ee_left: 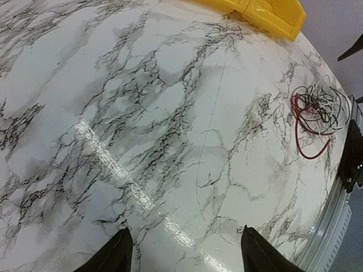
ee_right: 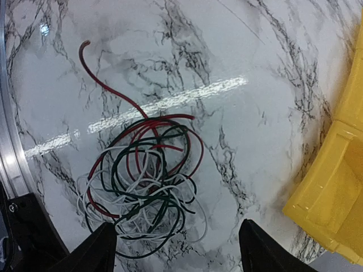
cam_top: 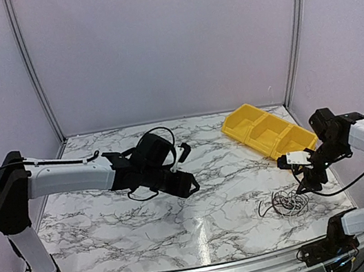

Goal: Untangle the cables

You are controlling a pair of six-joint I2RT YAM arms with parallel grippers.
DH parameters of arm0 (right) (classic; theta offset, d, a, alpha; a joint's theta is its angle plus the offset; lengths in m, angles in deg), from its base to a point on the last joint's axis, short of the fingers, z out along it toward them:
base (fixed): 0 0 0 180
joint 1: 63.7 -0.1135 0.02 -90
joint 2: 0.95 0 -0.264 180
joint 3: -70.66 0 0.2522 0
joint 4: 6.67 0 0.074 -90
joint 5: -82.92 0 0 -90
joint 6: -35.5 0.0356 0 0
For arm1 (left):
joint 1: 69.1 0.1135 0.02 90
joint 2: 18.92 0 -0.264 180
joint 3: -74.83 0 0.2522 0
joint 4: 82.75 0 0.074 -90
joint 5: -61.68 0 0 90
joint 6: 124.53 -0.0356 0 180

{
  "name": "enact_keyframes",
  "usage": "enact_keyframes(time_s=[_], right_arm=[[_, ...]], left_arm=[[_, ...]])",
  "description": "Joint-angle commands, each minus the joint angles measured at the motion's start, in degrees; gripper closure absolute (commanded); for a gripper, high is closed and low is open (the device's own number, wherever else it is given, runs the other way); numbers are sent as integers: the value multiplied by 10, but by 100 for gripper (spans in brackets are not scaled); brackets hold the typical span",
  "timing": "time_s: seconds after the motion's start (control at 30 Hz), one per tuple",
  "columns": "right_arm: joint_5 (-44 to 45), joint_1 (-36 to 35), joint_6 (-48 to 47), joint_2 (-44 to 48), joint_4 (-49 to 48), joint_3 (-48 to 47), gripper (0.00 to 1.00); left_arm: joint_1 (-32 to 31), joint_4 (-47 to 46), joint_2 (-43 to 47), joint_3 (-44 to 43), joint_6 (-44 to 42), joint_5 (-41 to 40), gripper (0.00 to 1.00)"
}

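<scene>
as the right gripper (ee_right: pixel 177 226) gapes, cables (ee_right: pixel 142 181) lie tangled.

Glossy marble-look table (cam_top: pixel 113 224), smooth yellow plastic bin (cam_top: pixel 234 127), plastic-sheathed cables (ee_right: pixel 144 181).

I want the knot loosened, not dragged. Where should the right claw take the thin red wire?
Grip the thin red wire by its free tail, alone on the marble tabletop outside the tangled bundle of red, white and dark wires. Come from above, probably; inside the bundle other loops cross it.
</scene>
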Motion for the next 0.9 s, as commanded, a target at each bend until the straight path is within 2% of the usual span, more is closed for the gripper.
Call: enact_keyframes(time_s=[0.0, 0.2, 0.4, 0.67, 0.87], right_arm=[[17, -8, -68, 14, 53, 13, 25], [20, -12, -62, -10, 40, 36, 25], [15, -13, -49, -28, 9, 57, 26], [23, -13, -45, -49, 1, 69, 30], [27, -14, -36, -73, 2, 53, 33]], left_arm=[[-36, -3, -17, -32, -47, 61, 32], [-84, -16, -72, -92, -136, 64, 32], [-111, -36, -169, -194, -148, 95, 33], [-138, -136, -258, -237, -78, 157, 36], [-142, -194, -318, -273, -28, 182, 48]])
